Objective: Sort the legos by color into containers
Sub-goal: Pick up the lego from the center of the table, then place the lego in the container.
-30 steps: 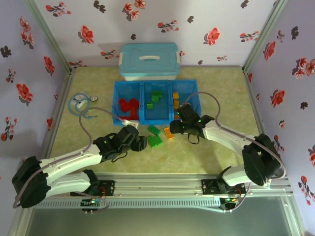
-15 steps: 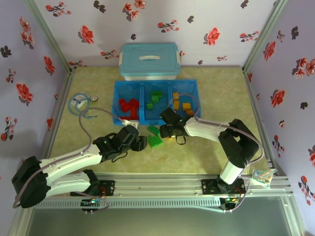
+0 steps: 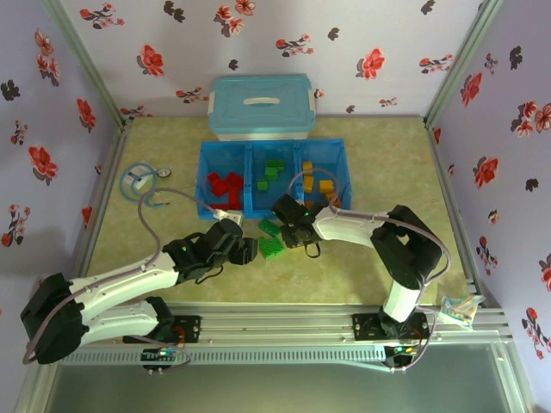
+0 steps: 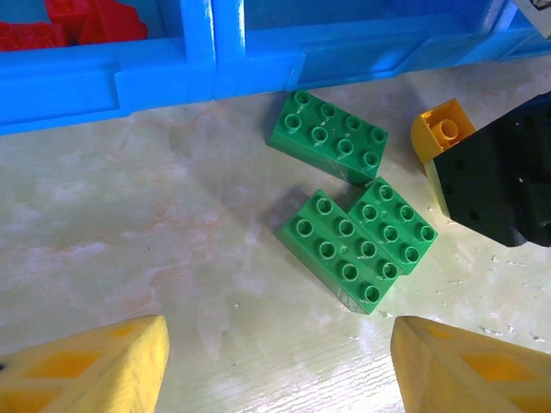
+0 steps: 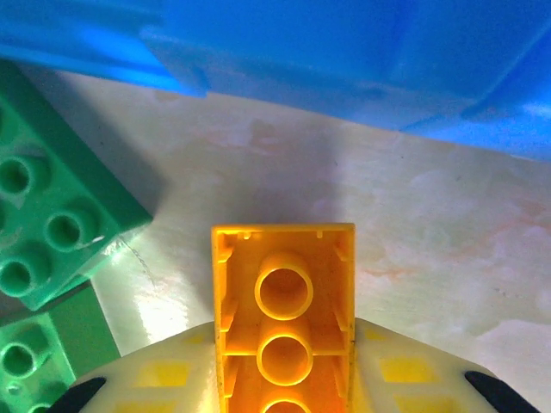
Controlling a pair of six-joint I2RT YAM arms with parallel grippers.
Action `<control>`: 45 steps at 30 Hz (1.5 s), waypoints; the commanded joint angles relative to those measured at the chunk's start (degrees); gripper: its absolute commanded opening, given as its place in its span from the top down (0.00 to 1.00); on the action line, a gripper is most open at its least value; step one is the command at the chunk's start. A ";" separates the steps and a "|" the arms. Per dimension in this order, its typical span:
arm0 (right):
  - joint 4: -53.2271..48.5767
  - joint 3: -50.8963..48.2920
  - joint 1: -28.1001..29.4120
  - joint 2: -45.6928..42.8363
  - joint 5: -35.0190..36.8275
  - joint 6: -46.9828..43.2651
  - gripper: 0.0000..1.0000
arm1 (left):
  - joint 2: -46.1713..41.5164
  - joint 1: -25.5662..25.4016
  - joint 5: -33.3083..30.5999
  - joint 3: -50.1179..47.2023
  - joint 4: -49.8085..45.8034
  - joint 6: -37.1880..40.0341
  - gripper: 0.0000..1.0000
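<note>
**Change from one second ago.** The right gripper [image 3: 294,234] has swung left. It was at the front of the right compartment of the low bright blue plastic tray [image 3: 205,172]. It is now over the table just before the middle compartment. Its fingers, apart then, are now clamped on one small orange studded plastic brick [image 5: 284,292]. The brick lies lengthwise between the pads [image 5: 164,374] and shows its hollow underside to the wrist camera. Whether it has left the pale marbled table [image 4: 172,241] cannot be told. The left gripper [image 4: 275,379] has not moved; its fingers are spread wide with nothing between them, near the loose bricks.

**Count, loose.** Three green studded plastic bricks [image 4: 340,249] lie on the table just in front of the tray. Two touch side by side and the third is near the tray wall. The held orange brick is just right of them.

**Count, tray.** There are three compartments.
- Left: red bricks [image 3: 225,183].
- Middle: green bricks [image 3: 274,170].
- Right: orange bricks [image 3: 320,185].

Each holds roughly three or four, too small to count exactly.
</note>
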 commanded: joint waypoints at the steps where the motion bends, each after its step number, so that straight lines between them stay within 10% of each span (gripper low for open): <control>1: -2.31 0.18 1.23 -5.69 2.98 -0.22 0.79 | 0.38 -0.29 -1.12 -0.60 0.97 -0.54 0.31; 14: -7.36 1.87 -6.89 -21.75 10.10 -3.91 0.75 | 1.90 -0.20 0.00 -0.03 2.08 -0.42 0.31; 29: -5.62 11.62 -19.44 -9.35 -2.26 -7.90 0.72 | 4.15 -0.24 2.13 -0.05 2.43 -1.19 0.29; 33: -5.28 13.88 -19.72 -7.50 -4.30 -8.88 0.30 | 4.29 -0.28 2.16 0.03 2.45 -1.28 0.27; 45: -1.02 3.55 -19.63 -18.03 -5.48 -4.89 0.28 | 7.58 -0.27 2.69 0.21 4.28 -0.54 0.22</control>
